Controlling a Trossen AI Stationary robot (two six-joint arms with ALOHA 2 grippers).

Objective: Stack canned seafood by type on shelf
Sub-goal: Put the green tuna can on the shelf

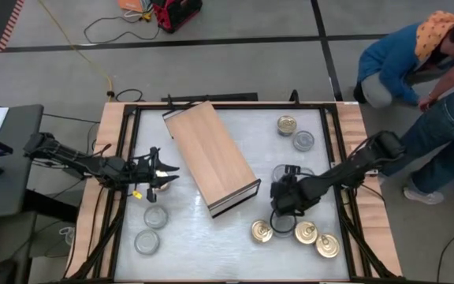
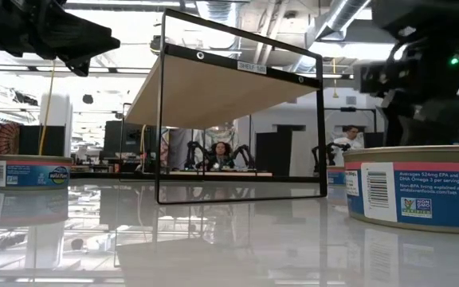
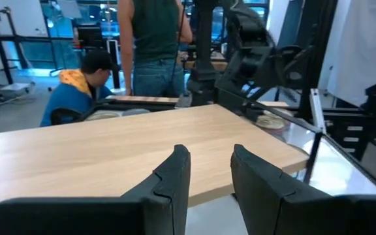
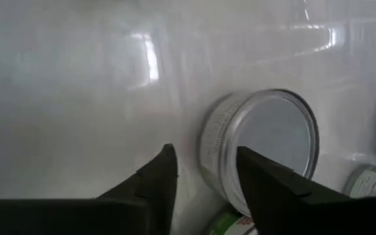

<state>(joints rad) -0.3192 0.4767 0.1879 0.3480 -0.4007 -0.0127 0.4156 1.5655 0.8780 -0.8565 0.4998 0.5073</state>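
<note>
Your shelf [image 1: 211, 156] lies diagonally across the middle of the white tabletop [image 1: 235, 252], its light-wood face up and its dark-edged open end [image 1: 236, 197] toward the near right; the low view looks straight through that open frame [image 2: 241, 119]. The tins are scattered around it: two gold-topped and silver-topped tins [image 1: 294, 132] at the far right, three gold pull-tab tins [image 1: 296, 232] at the near right, and two silver-topped tins [image 1: 150, 229] at the near left. In the low view a blue-labelled tin [image 2: 415, 187] stands close on the right and another [image 2: 33, 170] farther off on the left. Your right gripper [image 1: 280, 207] hangs just beside the shelf's open end, above the gold tins; its wrist view shows a silver-topped tin [image 4: 266, 140] standing flat just beyond the right gripper's fingers [image 4: 269, 186], which stand a narrow gap apart and hold nothing. Your left gripper [image 1: 158, 173] sits at the shelf's left edge; its fingers [image 3: 175, 179] are parted by a narrow gap, empty, pointing across the wood board. Two people [image 1: 424, 71] are just beyond the table's far right corner.
</note>
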